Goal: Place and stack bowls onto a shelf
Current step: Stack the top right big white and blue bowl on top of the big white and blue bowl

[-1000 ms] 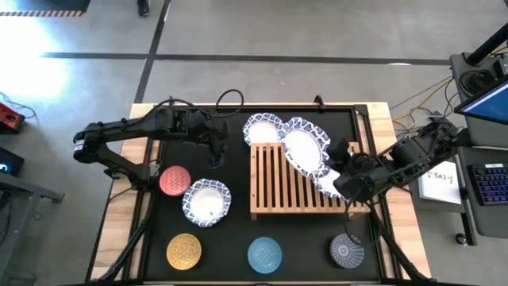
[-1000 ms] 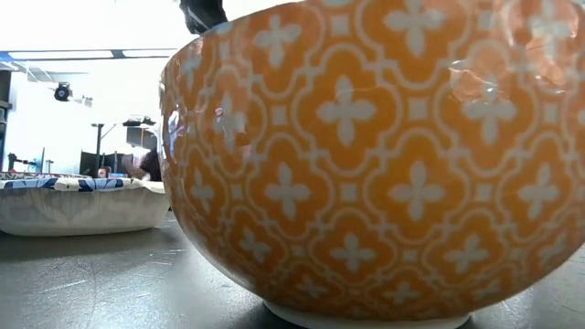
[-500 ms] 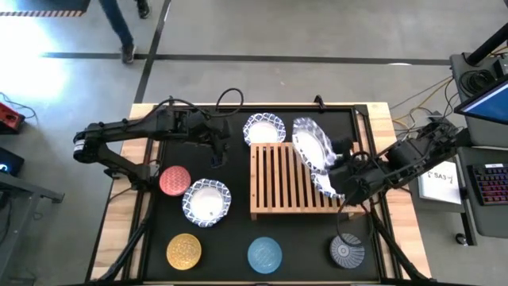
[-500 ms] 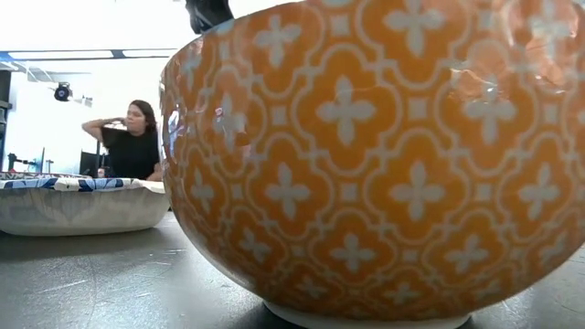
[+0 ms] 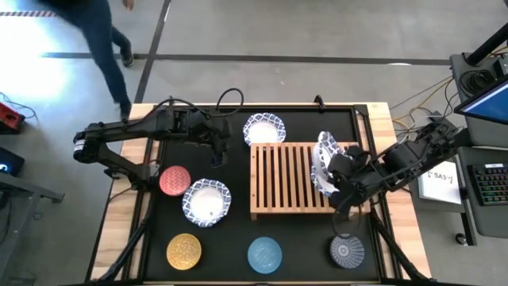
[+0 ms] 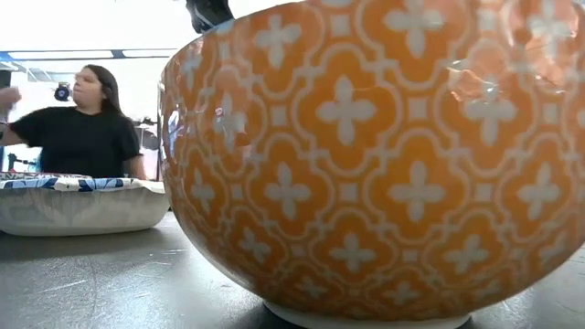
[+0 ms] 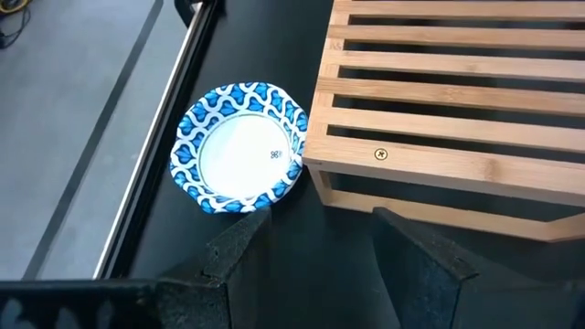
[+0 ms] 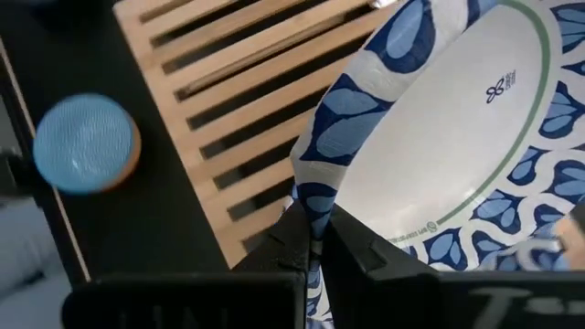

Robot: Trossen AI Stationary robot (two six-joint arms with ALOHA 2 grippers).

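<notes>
The right gripper (image 5: 332, 176) is pinched tight on the rim of a wide white bowl with a blue patterned rim (image 5: 323, 161) (image 8: 439, 137) — bowl tipped steeply on edge over the right end of the low light-wood slatted shelf (image 5: 290, 179). The left gripper (image 5: 215, 156) hovers left of the shelf, fingers part open and empty, looking at another white blue-rimmed bowl (image 7: 239, 148) just beside the shelf's corner. Up close — an orange patterned bowl (image 6: 384, 155).
</notes>
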